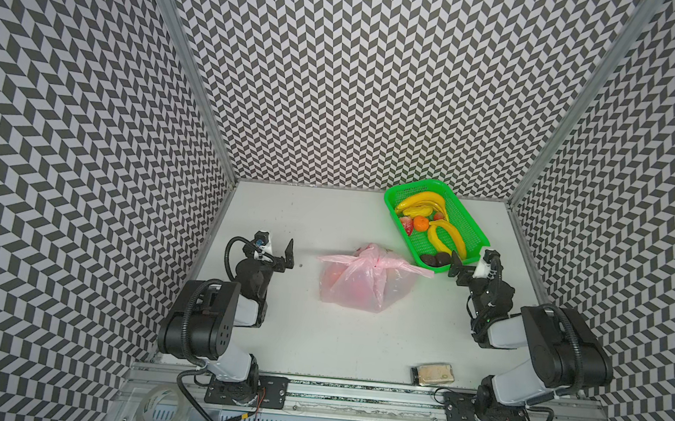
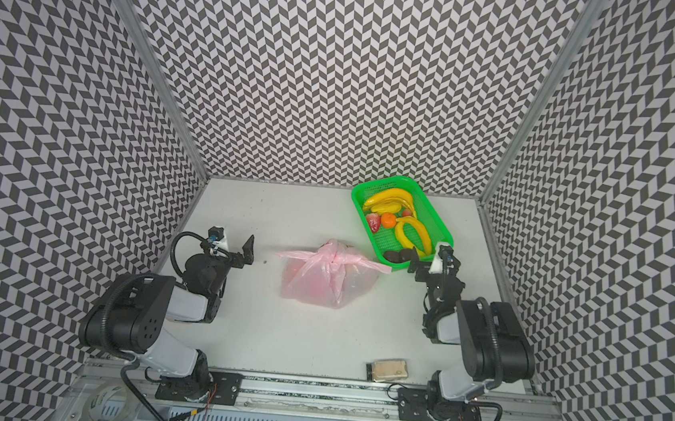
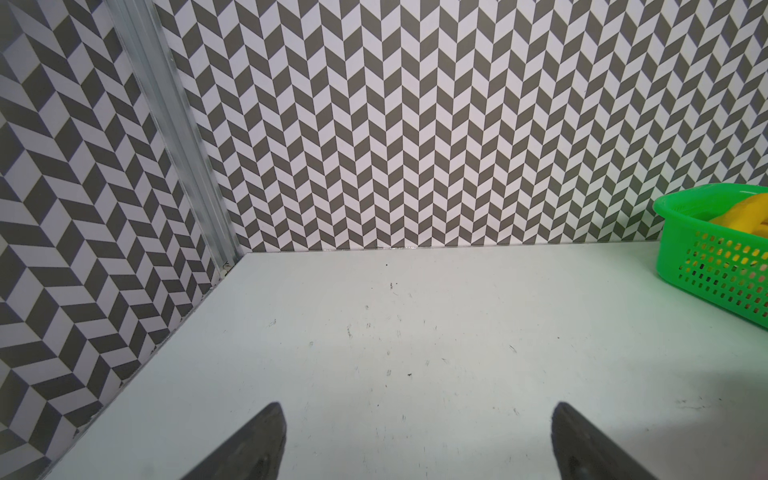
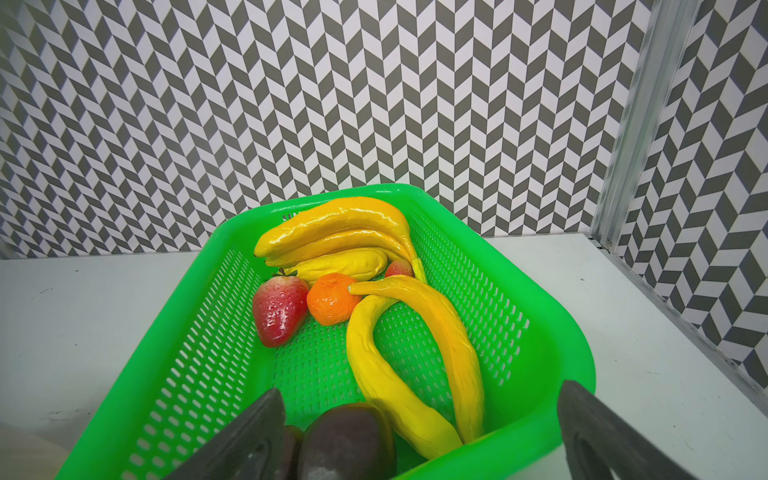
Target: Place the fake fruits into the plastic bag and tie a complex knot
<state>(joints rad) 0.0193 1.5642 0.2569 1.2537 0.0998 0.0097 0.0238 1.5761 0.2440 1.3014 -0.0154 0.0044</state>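
Left gripper [image 3: 417, 411] and right gripper [image 4: 422, 392] both gape wide, empty. Bag [image 1: 356, 288] sits mid-table, knot [image 1: 370, 260] tied, perhaps fruit inside; many fruits [image 4: 332, 299] lie in the basket [image 4: 199, 365] by the right gripper, unpacked, but the job looks finished.

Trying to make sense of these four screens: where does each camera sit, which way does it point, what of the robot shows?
Both top views: high over the front edge, looking down on the table, knotted pink bag and green basket; left arm and right arm show.
Left wrist: on the left arm, facing the back wall; tips of the open left hand show.
Right wrist: on the right arm, facing fruits in the basket; tips of the open right hand show.
Shared: all four show the basket.
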